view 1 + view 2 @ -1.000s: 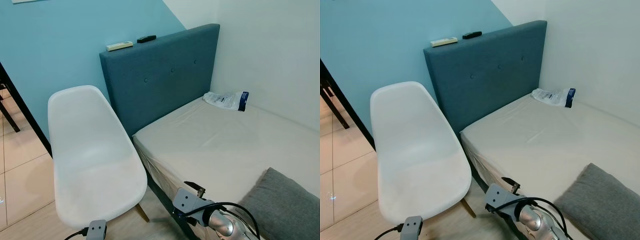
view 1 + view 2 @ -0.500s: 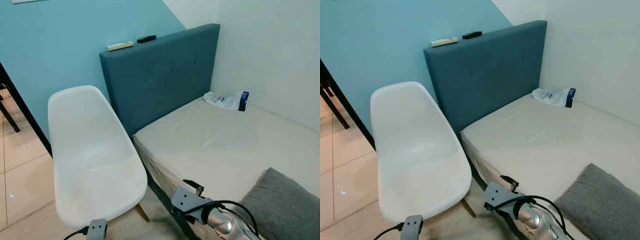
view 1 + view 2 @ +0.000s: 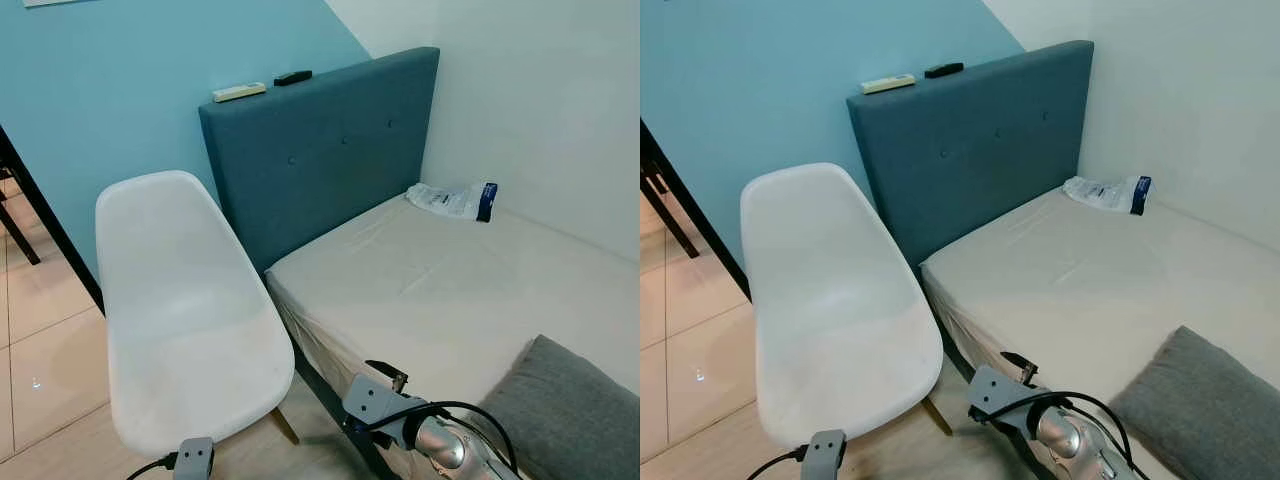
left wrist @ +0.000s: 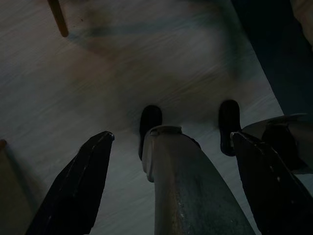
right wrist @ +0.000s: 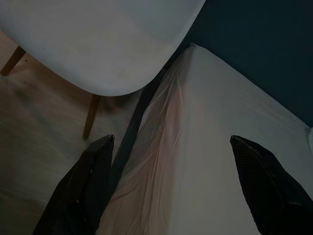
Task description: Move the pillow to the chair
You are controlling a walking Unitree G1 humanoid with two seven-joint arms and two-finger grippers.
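Note:
The grey pillow (image 3: 566, 412) lies on the bed's near right corner. To the left of the bed stands the white shell chair (image 3: 180, 310), its seat bare. My right arm (image 3: 432, 440) hangs low between the chair and the pillow. In the right wrist view my right gripper (image 5: 171, 142) is open above the mattress edge (image 5: 195, 161) with the chair seat (image 5: 98, 39) ahead to the left, holding nothing. My left gripper (image 4: 172, 138) hangs idle and open over the floor beside my leg (image 4: 190, 186).
The bed (image 3: 450, 290) has a beige sheet and a blue headboard (image 3: 320, 150) with two remotes on top. A plastic packet (image 3: 452, 199) lies by the white wall. A dark table leg (image 3: 45, 225) stands at the left, on the tiled floor (image 3: 45, 370).

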